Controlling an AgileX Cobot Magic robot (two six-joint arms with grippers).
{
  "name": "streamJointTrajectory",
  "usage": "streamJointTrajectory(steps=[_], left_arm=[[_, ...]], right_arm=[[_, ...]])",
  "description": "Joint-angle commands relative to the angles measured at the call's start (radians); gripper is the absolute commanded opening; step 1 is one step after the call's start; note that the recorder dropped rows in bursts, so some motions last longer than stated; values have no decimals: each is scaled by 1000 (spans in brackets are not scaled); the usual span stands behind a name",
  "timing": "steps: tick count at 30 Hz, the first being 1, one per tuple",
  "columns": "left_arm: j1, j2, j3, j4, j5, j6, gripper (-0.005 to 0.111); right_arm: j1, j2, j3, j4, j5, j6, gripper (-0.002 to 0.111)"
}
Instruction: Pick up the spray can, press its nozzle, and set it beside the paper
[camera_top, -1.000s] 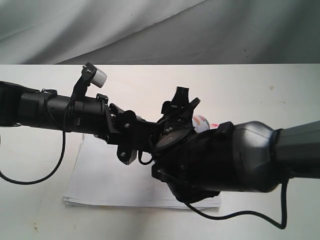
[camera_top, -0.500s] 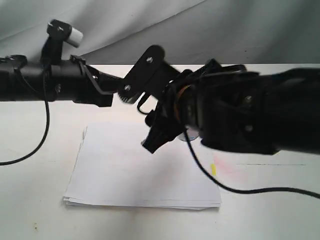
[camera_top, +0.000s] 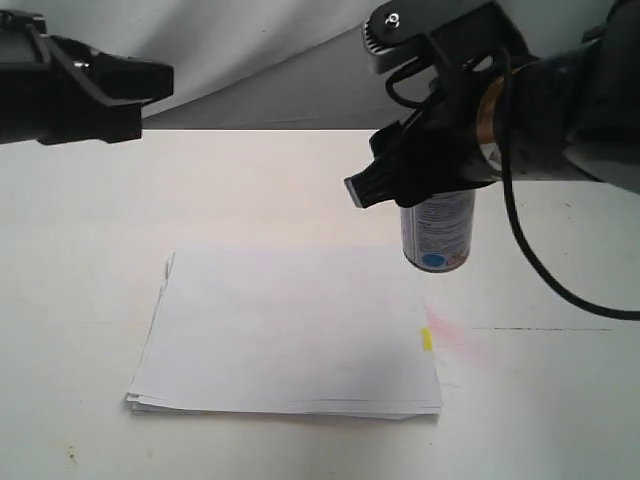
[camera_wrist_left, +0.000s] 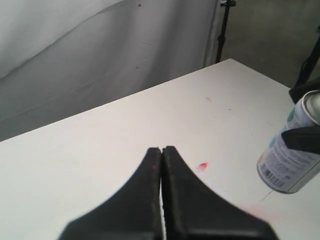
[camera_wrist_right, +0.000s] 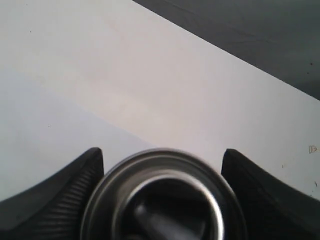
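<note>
The spray can (camera_top: 437, 233), silver with a white label and a blue dot near its base, hangs tilted in my right gripper (camera_top: 420, 180), just past the far right corner of the paper (camera_top: 290, 330). In the right wrist view both fingers (camera_wrist_right: 75, 192) flank the can's shiny rim (camera_wrist_right: 107, 187), with the black nozzle (camera_wrist_right: 160, 217) inside it. My left gripper (camera_wrist_left: 161, 149) is shut and empty, well to the left of the spray can (camera_wrist_left: 290, 152). The paper is a white stack with a yellow mark (camera_top: 426, 340) at its right edge.
The left arm (camera_top: 80, 90) hovers high at the far left. A pink smear (camera_top: 458, 338) stains the white table (camera_top: 560, 400) beside the paper, and a small red spot (camera_wrist_left: 202, 166) shows there too. A grey backdrop cloth (camera_top: 260, 50) hangs behind the table.
Both arms have pulled apart from the middle: the left arm went up and left, the right gripper swung right and up with the can. The paper is now uncovered.
</note>
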Motion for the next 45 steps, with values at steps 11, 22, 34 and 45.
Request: streamJointTrajectory(steps=[11,22,34,45], left_arm=[[374,-438,322,58,44,-158,0],[374,-441,358,31,18,-158,0],[374,-441,358,46,22,-158,0],[374,-441,358,68,27,-158,0]], right_arm=[[-148,-266,81,229,101,-85,0],[-356,-72,259,189,-490,-84,0],[-415,194,259,31,-696,-92,0],[-415,231,259,27,-700,-147,0]])
